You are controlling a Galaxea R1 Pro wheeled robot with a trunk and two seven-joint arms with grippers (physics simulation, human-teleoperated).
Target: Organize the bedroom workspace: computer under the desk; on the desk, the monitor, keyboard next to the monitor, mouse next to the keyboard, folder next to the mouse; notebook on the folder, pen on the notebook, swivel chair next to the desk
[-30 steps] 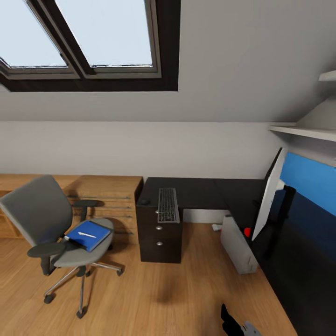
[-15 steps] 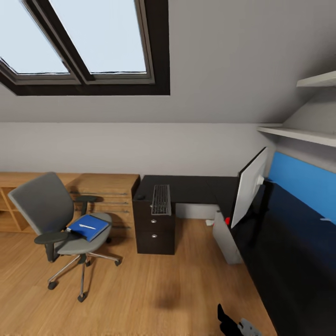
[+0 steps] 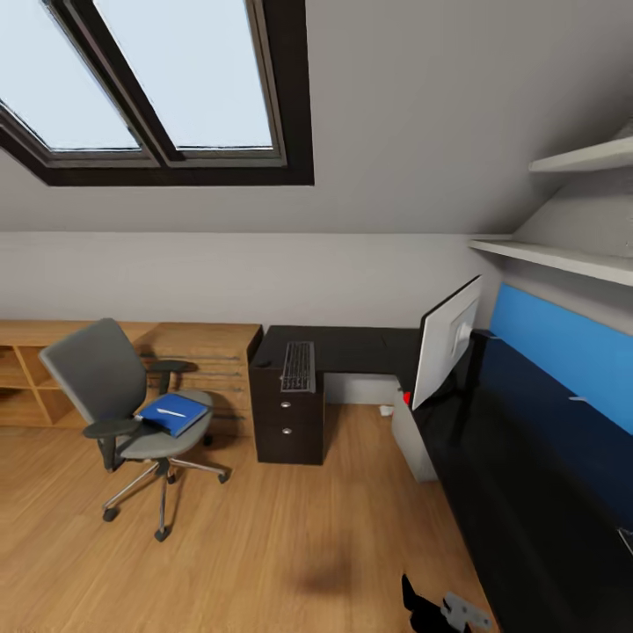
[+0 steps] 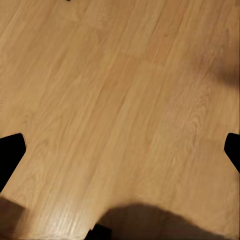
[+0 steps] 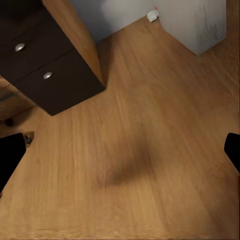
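The grey swivel chair [image 3: 105, 387] stands on the wood floor left of the black desk [image 3: 360, 345]. On its seat lies the blue folder [image 3: 176, 414] with the white pen [image 3: 168, 412] on top; the notebook is hidden. The keyboard [image 3: 298, 366] lies on the desk above the drawers, and the mouse [image 3: 265, 358] is a faint dark bump to its left. At the desk's corner stands the monitor [image 3: 447, 350], with the pale computer [image 3: 411, 440] on the floor below. My left gripper [image 4: 120, 152] and right gripper [image 5: 120, 152] hang open over the floor, holding nothing.
A light wooden chest [image 3: 211, 369] and low open shelving [image 3: 26, 391] line the wall behind the chair. White shelves [image 3: 563, 255] and a blue panel [image 3: 563, 347] run above the desk's long wing. The drawer unit [image 5: 42, 65] lies ahead of my right gripper.
The whole head view has shifted and pulled back, so the camera moved: chair, desk and monitor look smaller and farther off. None of the things themselves moved.
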